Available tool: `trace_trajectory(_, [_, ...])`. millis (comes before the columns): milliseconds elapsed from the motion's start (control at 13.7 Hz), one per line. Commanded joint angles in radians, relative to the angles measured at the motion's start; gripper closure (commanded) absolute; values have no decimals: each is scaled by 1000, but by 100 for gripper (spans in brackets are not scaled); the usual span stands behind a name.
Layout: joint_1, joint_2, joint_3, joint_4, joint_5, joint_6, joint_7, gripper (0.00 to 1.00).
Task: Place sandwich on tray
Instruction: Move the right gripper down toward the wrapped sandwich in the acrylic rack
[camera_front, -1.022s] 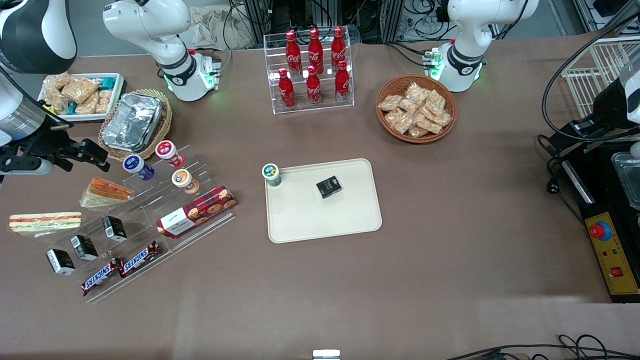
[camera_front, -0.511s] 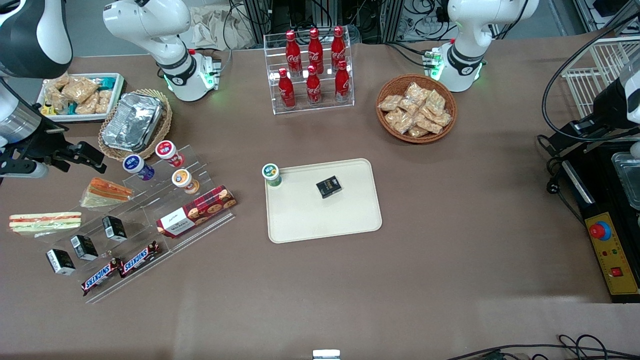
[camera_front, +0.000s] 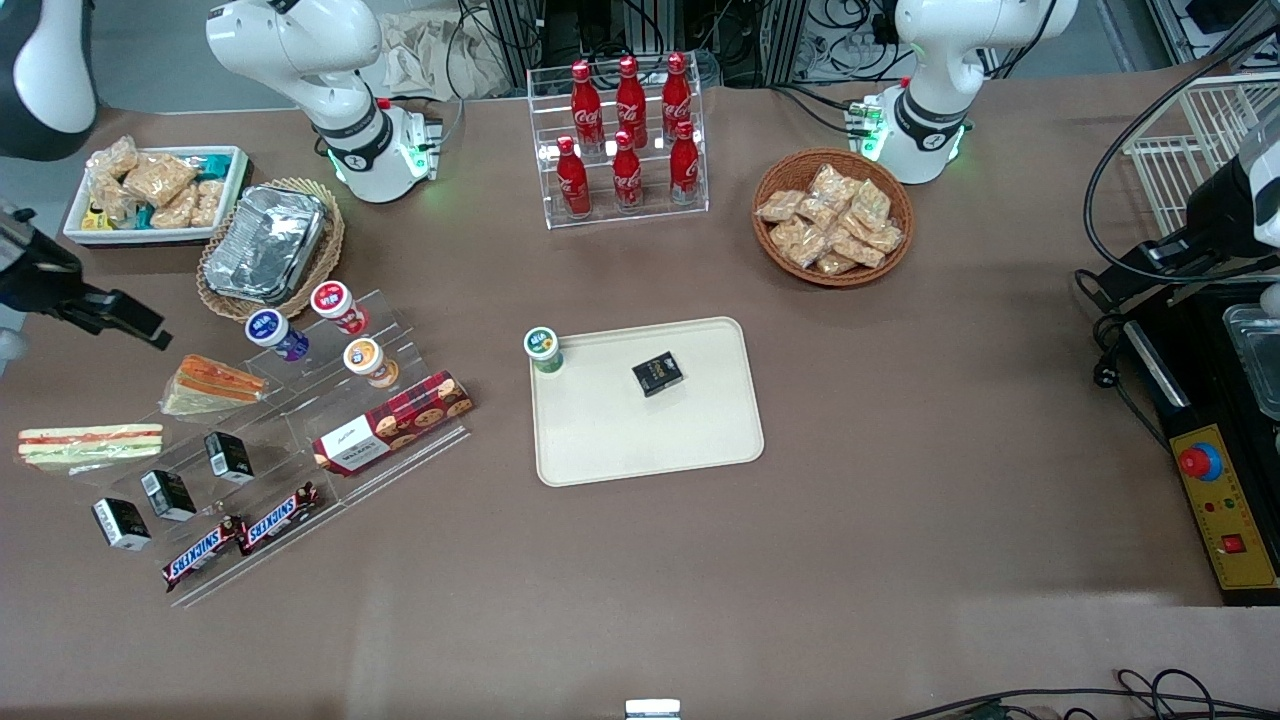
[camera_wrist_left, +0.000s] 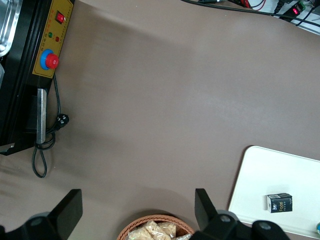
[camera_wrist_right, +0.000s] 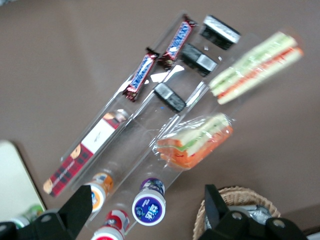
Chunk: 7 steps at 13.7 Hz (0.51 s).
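Note:
The sandwich (camera_front: 90, 445), a clear-wrapped pale wedge with red and green stripes, lies on the acrylic shelf, at the working arm's end; it also shows in the right wrist view (camera_wrist_right: 257, 67). The cream tray (camera_front: 650, 440) sits mid-table and holds a small black box (camera_front: 657, 373) and a green-lidded cup (camera_front: 543, 349) at one corner. My gripper (camera_front: 120, 318) hangs above the table, farther from the front camera than the sandwich and well apart from it. In the right wrist view the gripper (camera_wrist_right: 147, 200) is open and holds nothing.
An orange-layered wedge sandwich (camera_front: 210, 385) rests on the acrylic shelf (camera_front: 300, 440) with cups, black boxes, Snickers bars and a biscuit box. A foil container (camera_front: 265, 243) in a basket and a white snack bin (camera_front: 155, 190) stand near the gripper. A cola rack (camera_front: 625, 140) and a snack basket (camera_front: 832, 215) stand farther back.
My gripper has slid sideways toward the working arm's end of the table, away from the foil container. Nothing on the table has moved.

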Motion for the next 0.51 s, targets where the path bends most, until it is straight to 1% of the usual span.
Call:
trace_trajectory(0, [-44,75,5,72,6,9,195,0])
trace_trajectory(146, [-59,150,2,161,8,0,269,0])
trace_trajectory(292, [-133,190,-1,201,9,-2,325,0])
trace_trajectory(438, [-194,223,-3,205,24,10,333,0])
